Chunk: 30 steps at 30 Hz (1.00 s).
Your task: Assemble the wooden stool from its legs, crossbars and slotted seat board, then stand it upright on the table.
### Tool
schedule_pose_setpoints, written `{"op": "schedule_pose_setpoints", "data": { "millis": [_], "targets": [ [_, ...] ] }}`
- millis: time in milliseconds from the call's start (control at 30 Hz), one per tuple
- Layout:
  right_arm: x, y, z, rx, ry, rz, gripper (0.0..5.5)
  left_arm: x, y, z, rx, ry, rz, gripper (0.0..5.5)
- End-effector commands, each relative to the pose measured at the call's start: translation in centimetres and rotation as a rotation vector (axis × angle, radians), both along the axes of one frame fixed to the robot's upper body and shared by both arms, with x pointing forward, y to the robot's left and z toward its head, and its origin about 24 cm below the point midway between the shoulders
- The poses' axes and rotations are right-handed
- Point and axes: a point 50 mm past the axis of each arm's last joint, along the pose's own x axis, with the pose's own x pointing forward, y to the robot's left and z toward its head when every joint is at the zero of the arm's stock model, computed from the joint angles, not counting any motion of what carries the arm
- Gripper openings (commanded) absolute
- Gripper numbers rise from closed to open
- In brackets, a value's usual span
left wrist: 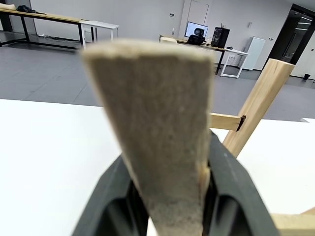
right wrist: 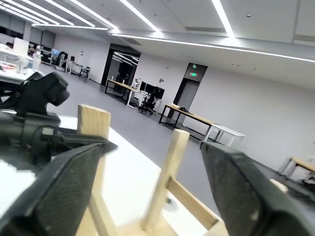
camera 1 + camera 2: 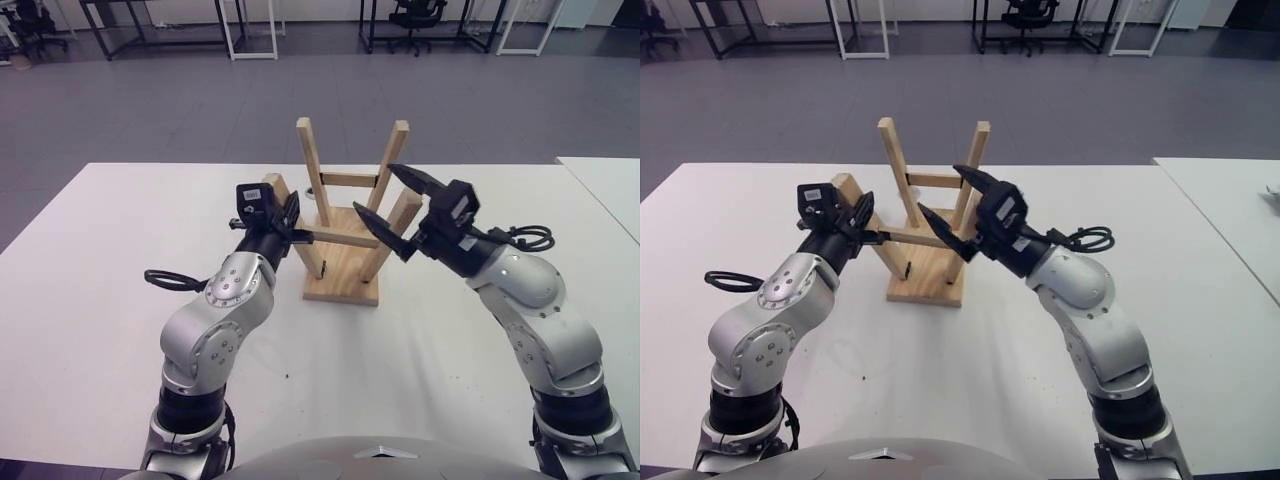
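- On the table (image 3: 120, 250), the stool (image 3: 340, 238) stands inverted mid-table between both arms, with its seat board (image 3: 342, 288) down and four legs up.
- Left claw (image 3: 290, 215) is clamped on the top of the near-left leg (image 1: 157, 123). Right claw (image 3: 373, 192) gapes wide above the near-right leg (image 3: 402, 215); you cannot tell whether it touches.
- Risk: you lift or turn with only the left side gripped. The stool pivots on that leg and the leg pulls out of its slot.
- Risk: the right claw closes off-centre. Its upper finger sits near the rear crossbar (image 3: 350, 180) and may pry that joint.
- Risk: the joints look push-fit, so a quick flip may shake them loose.
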Motion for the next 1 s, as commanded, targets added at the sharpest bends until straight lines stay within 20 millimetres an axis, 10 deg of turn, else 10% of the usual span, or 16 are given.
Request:
{"op": "schedule_pose_setpoints", "data": {
  "millis": [33,233,500,600,800,1000],
  "targets": [
    [0.4,1.7,1.2,-0.020,-0.067,-0.077,3.71,0.6,0.1,-3.7,0.146,0.194,0.022,1.03],
    [1.6,1.5,2.8,-0.100,-0.174,-0.197,3.71,1.1,-0.2,-3.4,0.110,0.182,0.041,1.77],
    [3.6,4.8,3.1,-0.542,-0.402,-0.210,3.71,0.1,0.2,2.2,-0.013,-0.120,-0.010,3.07],
    [4.0,5.5,1.0,-0.681,-0.349,-0.175,3.71,-0.1,0.8,4.9,-0.082,-0.275,-0.026,3.56],
    [3.9,6.8,-7.2,-0.896,-0.098,-0.008,3.71,1.0,-1.0,2.5,-0.342,-0.133,-0.081,3.73],
    [3.7,5.8,-8.8,-0.933,-0.036,0.014,3.71,1.0,-3.8,3.0,-0.334,-0.149,-0.263,3.73]
  ]
}}
